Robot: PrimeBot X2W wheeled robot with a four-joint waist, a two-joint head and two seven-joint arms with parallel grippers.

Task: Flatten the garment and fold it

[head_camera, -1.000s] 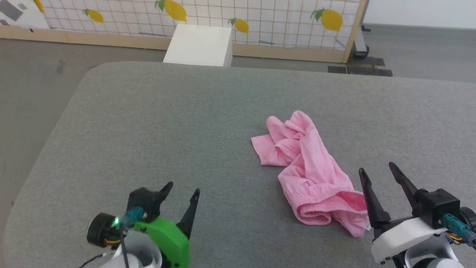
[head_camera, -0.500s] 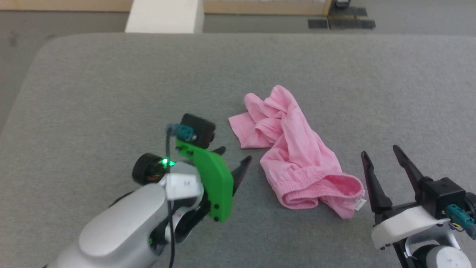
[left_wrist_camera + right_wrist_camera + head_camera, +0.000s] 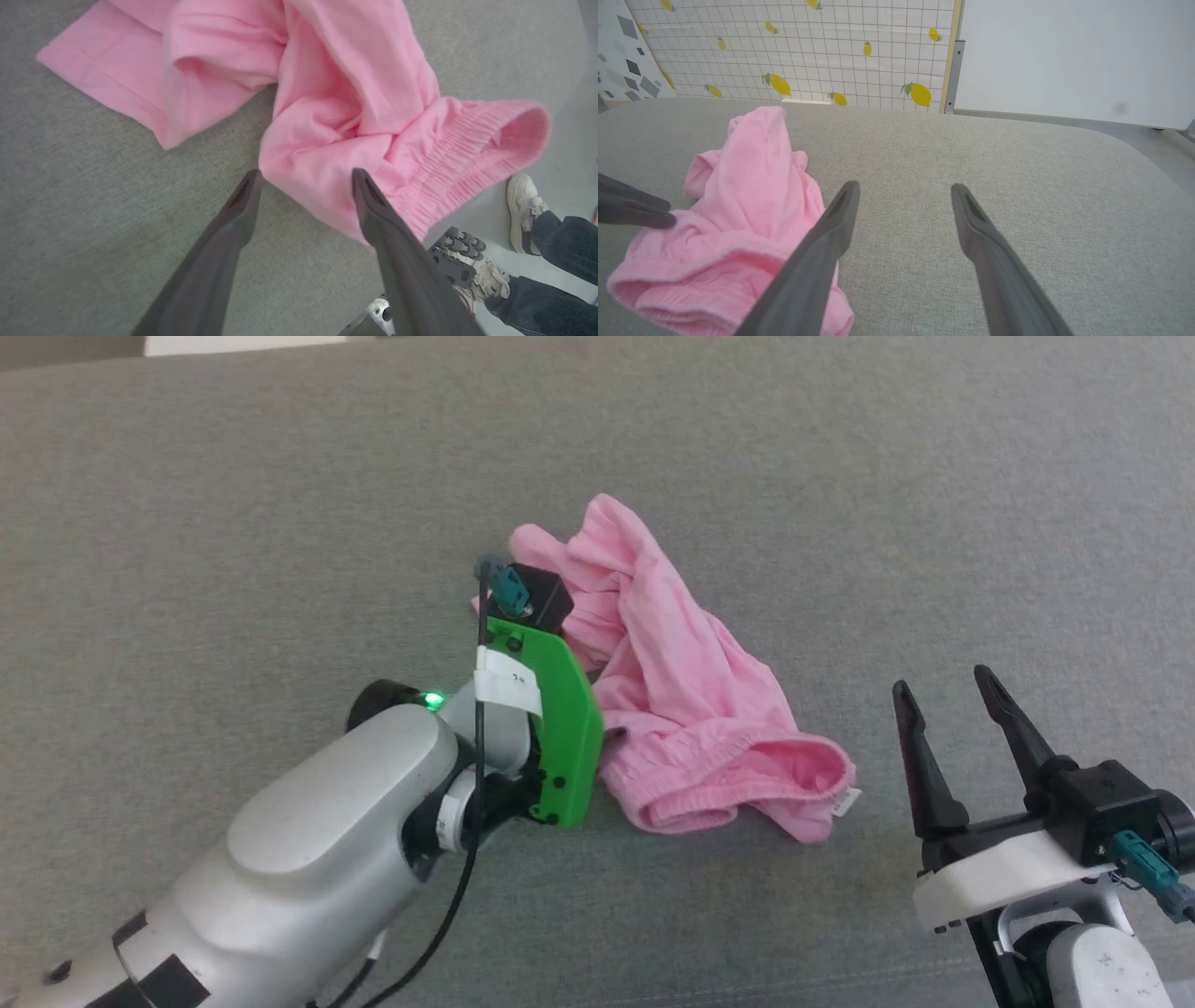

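Note:
The pink shorts [image 3: 681, 700] lie crumpled on the grey table, gathered waistband [image 3: 738, 793] toward me and a small white tag [image 3: 845, 803] at its right end. My left gripper [image 3: 609, 735] has reached to the shorts' left edge, its fingers mostly hidden behind the green wrist mount [image 3: 555, 719]. In the left wrist view this gripper [image 3: 306, 175] is open, and a fold of the shorts [image 3: 336, 93] lies between the fingertips. My right gripper [image 3: 941, 681] stands open just right of the waistband, holding nothing. The right wrist view shows that gripper [image 3: 904, 186] beside the shorts [image 3: 747, 196].
The grey padded table [image 3: 233, 523] stretches wide on every side of the cloth. Beyond its edge, a person's shoes [image 3: 523, 210] and trouser legs show on the floor. A lemon-patterned panel [image 3: 808, 42] stands behind the table's far side.
The head camera has tilted down. My left arm has swung forward and right, from near the table's front to the shorts' left edge. The right gripper has shifted a little and sunk lower, and the shorts have stayed put.

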